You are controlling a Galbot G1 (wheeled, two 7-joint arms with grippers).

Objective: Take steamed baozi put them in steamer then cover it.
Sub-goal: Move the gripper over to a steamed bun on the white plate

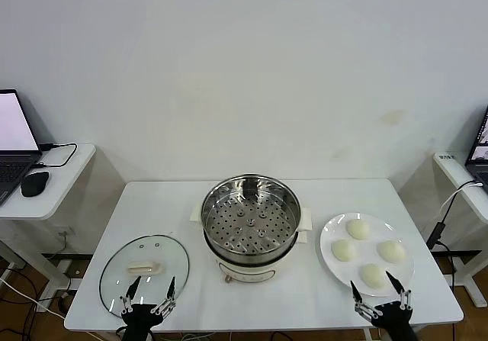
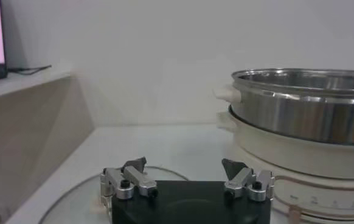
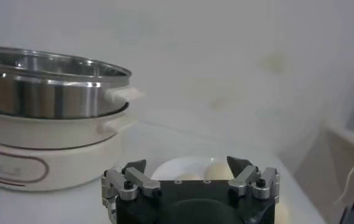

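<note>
The steamer (image 1: 250,217), a shiny steel pot with a perforated tray on a cream base, stands open at the table's middle. It also shows in the left wrist view (image 2: 298,112) and the right wrist view (image 3: 49,109). Several off-white baozi (image 1: 358,228) lie on a white plate (image 1: 329,238) at the right, partly visible in the right wrist view (image 3: 216,170). The glass cover (image 1: 145,268) with its cream handle lies flat at the front left. My left gripper (image 1: 152,285) is open and empty over the cover's near edge. My right gripper (image 1: 376,284) is open and empty at the plate's near edge.
The white table (image 1: 152,204) has its front edge just under both grippers. A side desk with a laptop (image 1: 11,146) and mouse (image 1: 34,182) stands at the left. Another desk (image 1: 461,173) with cables stands at the right.
</note>
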